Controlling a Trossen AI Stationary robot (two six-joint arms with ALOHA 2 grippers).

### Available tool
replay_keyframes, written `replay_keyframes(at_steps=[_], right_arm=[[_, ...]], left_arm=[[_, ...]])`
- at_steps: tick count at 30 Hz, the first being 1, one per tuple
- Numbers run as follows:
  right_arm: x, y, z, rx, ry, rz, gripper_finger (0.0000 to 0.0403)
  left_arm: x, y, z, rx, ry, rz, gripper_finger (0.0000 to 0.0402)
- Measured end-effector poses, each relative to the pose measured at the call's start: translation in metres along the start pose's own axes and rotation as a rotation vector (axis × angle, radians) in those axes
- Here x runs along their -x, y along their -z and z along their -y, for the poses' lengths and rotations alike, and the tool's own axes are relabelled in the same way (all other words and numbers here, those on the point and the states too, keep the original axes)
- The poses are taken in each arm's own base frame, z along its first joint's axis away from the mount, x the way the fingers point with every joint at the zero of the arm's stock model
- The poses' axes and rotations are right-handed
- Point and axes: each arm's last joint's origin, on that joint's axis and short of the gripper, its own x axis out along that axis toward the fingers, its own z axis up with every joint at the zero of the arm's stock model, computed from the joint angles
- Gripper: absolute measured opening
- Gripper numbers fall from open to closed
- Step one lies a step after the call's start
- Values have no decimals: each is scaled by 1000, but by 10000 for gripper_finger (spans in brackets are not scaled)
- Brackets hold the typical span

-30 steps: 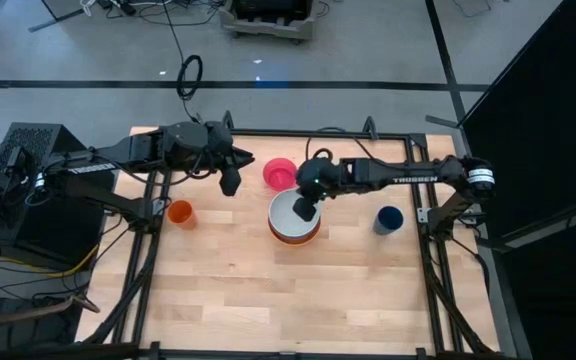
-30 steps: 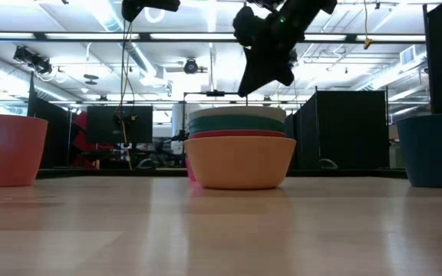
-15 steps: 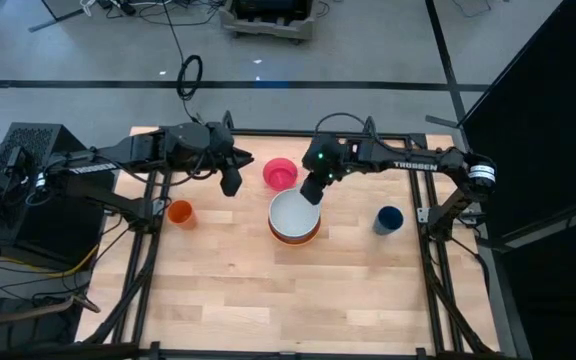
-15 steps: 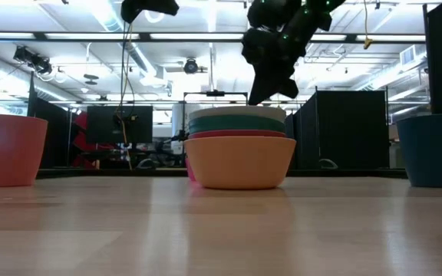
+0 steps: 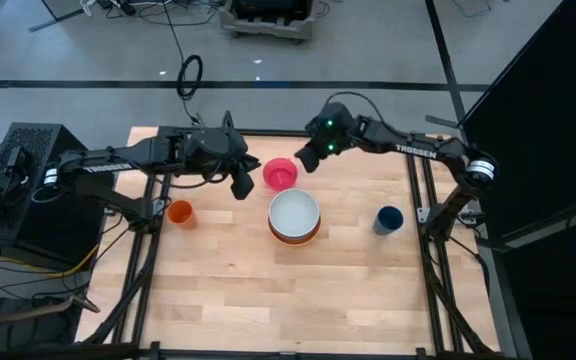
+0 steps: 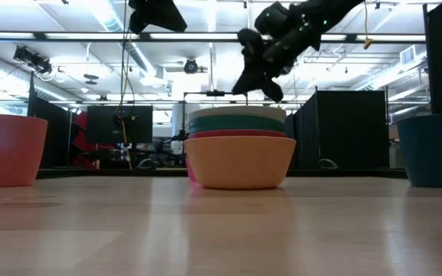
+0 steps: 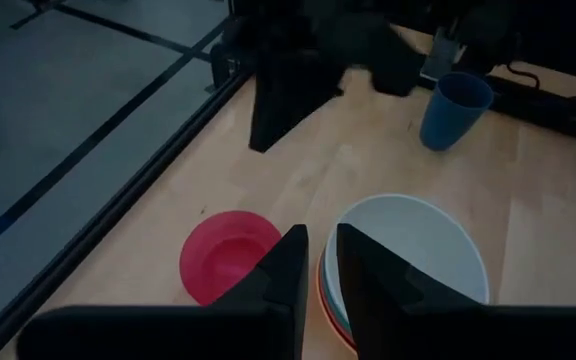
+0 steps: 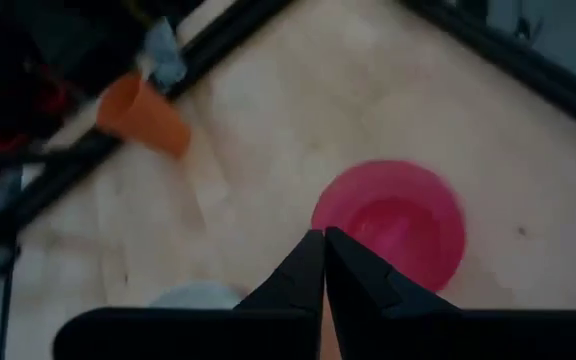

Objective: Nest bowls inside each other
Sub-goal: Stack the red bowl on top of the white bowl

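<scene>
At the table's centre stands a nested stack of round plastic bowls (image 5: 294, 216): the white bowl (image 5: 294, 211) sits on top, and in the low view teal, red and orange-yellow bowls (image 6: 239, 161) show beneath it in that order. The small pink plastic bowl (image 5: 280, 173) sits alone on the wood, just beside the stack at about 11 o'clock. The right gripper (image 5: 308, 159) hangs in the air at 1 o'clock from the pink bowl, its fingers clenched together on nothing. The left gripper (image 5: 241, 187) hovers at 9 o'clock from that bowl, fingers nearly closed, empty. An orange plastic cup (image 5: 180, 212) stands at 9 o'clock from the stack, a dark blue cup (image 5: 389, 219) at 3 o'clock.
</scene>
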Motion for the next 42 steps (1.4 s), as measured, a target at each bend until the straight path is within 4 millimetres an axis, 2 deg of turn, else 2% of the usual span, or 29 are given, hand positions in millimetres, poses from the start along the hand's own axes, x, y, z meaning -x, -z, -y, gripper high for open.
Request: replay_keyframes(at_steps=[3,9,14,17,33,38,42], right_arm=[[-2,-6,11,-24,-30,27,0],[-37,7,30,-68,-49,-85,0],[-53,15,37,-50,-66,-139,0],[-53,15,38,-29,-58,-132,8],[-48,9,57,-3,66,-78,155],[-48,8,57,6,118,-62,175],[-48,8,60,3,145,-57,171]], left_arm=[[-4,1,1,-2,-2,-9,42],[-4,0,1,3,-1,-8,44],[-4,1,1,4,0,-9,42],[-4,1,1,4,0,-9,43],[-4,1,1,4,-1,-11,43],[-4,1,1,4,-1,-12,43],[-4,1,1,4,-1,-11,44]])
